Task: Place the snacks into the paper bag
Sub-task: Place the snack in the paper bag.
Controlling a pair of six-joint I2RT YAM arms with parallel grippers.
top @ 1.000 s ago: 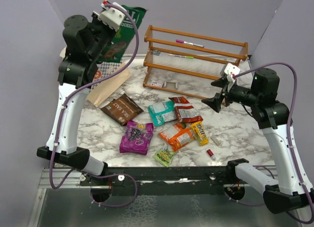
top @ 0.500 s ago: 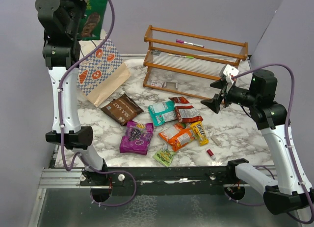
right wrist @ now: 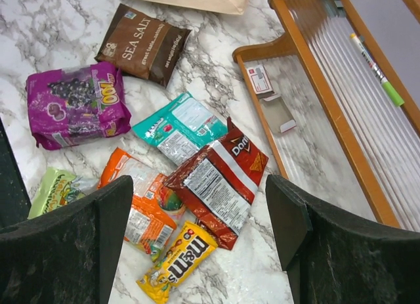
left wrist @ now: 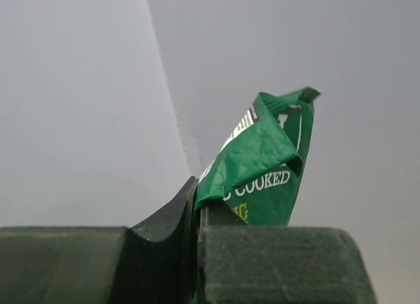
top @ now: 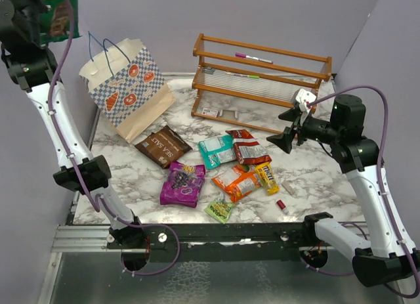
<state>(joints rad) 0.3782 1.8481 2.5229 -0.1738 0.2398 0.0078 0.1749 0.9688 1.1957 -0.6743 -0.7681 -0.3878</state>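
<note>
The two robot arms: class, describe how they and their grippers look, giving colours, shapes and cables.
Both the left arm and the right arm have smooth white link shells between chunky black joint housings. A thin purple cable loops along each. The left gripper and right gripper have broad matte black fingers. A small white block sits on the right wrist.

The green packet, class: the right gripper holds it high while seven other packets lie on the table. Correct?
No. The left gripper holds the green packet, as the left wrist view shows; the right gripper hangs open and empty. The rest stands.
</note>
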